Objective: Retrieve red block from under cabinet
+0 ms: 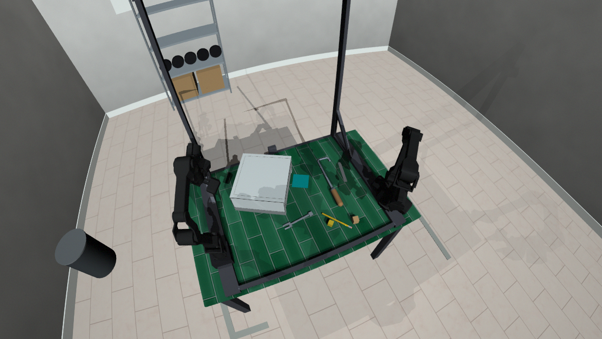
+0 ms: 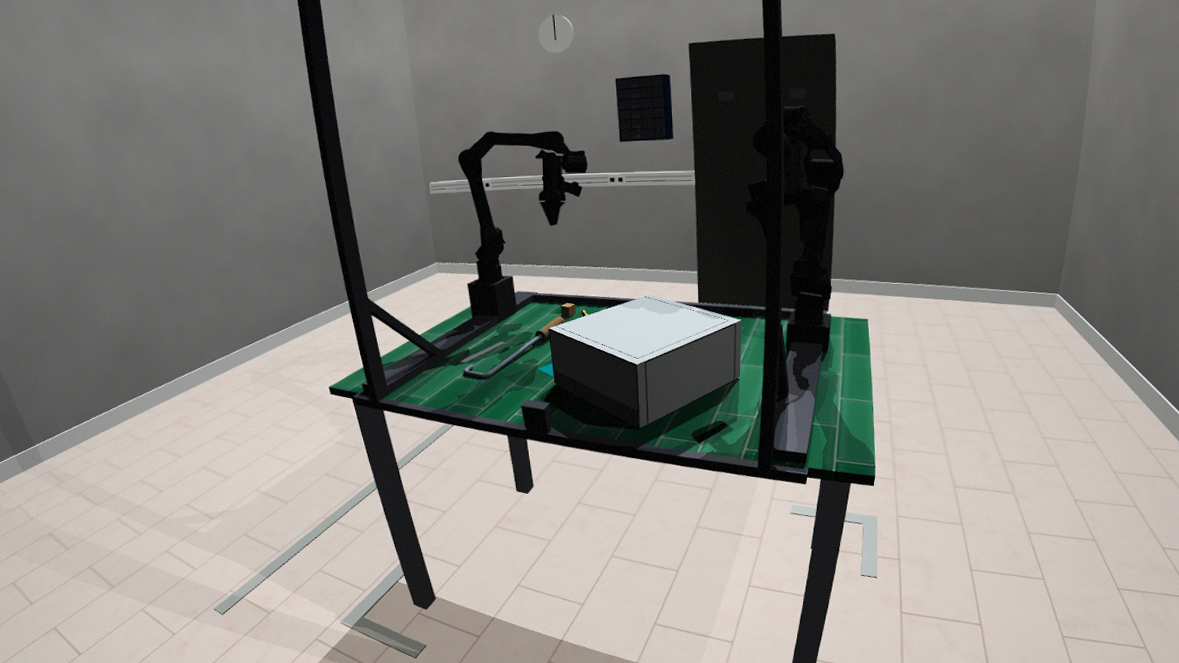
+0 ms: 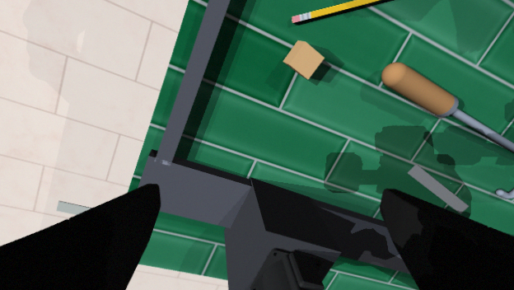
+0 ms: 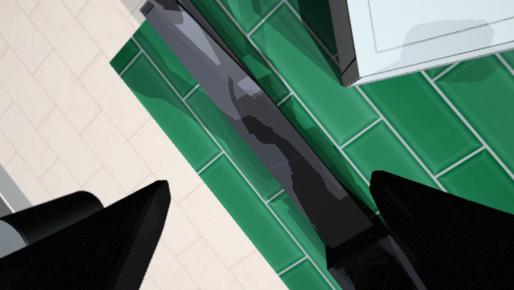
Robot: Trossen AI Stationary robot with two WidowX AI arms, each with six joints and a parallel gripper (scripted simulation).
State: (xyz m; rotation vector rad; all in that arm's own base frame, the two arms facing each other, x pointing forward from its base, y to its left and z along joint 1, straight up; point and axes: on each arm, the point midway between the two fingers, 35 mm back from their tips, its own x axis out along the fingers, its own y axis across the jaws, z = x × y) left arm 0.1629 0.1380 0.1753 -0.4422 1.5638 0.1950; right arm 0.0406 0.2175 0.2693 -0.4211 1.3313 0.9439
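My left gripper hangs above the green table, fingers wide apart, holding nothing; my right gripper is also spread and unloaded. The white cabinet sits upright beside the teal square. I can't see the red block in any view, so I can't tell its exact place.
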